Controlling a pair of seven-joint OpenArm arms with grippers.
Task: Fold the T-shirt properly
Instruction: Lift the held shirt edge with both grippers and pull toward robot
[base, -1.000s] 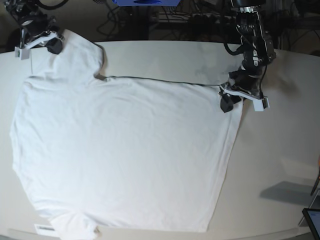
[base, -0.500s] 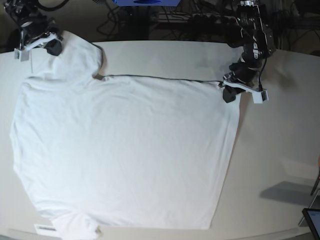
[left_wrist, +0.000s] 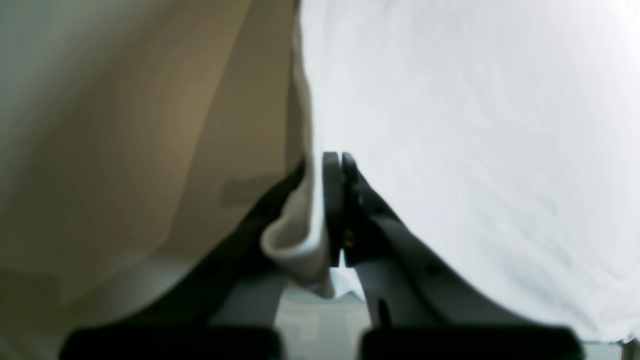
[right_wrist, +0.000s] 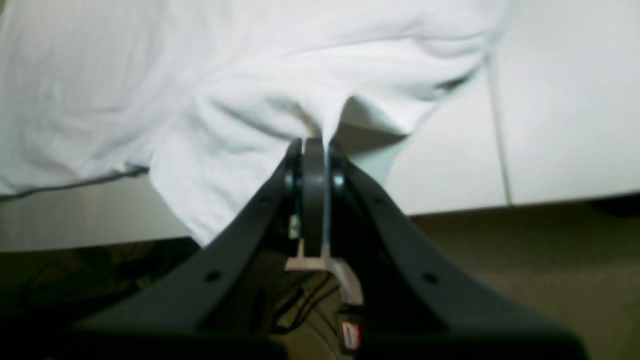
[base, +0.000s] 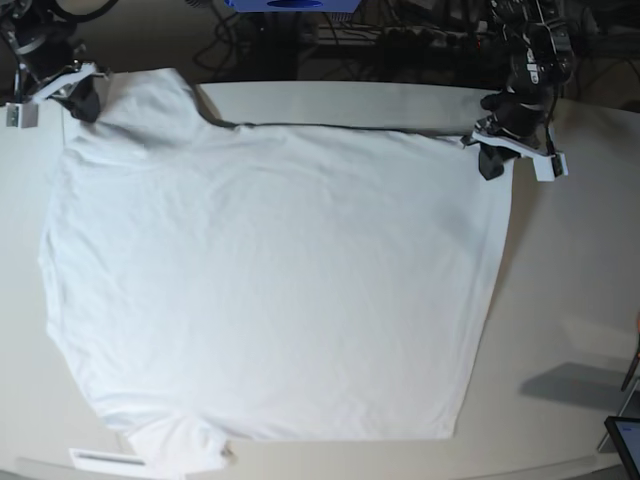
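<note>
Both grippers, left gripper (base: 490, 165) and right gripper (base: 82, 100), clamped on T-shirt (base: 270, 290); far edge lifted, apparently, and dragged toward table's (base: 580, 290) far edge, starting fold.

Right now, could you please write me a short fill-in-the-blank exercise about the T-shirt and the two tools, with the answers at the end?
1. The T-shirt lies spread on the ____ tabletop.
2. The left tool is ____ on the shirt's edge.
3. In the base view, the right tool grips the shirt at the picture's top ____ corner.
4. The number of tools gripping the shirt is ____.

Answers: white; shut; left; two
</note>
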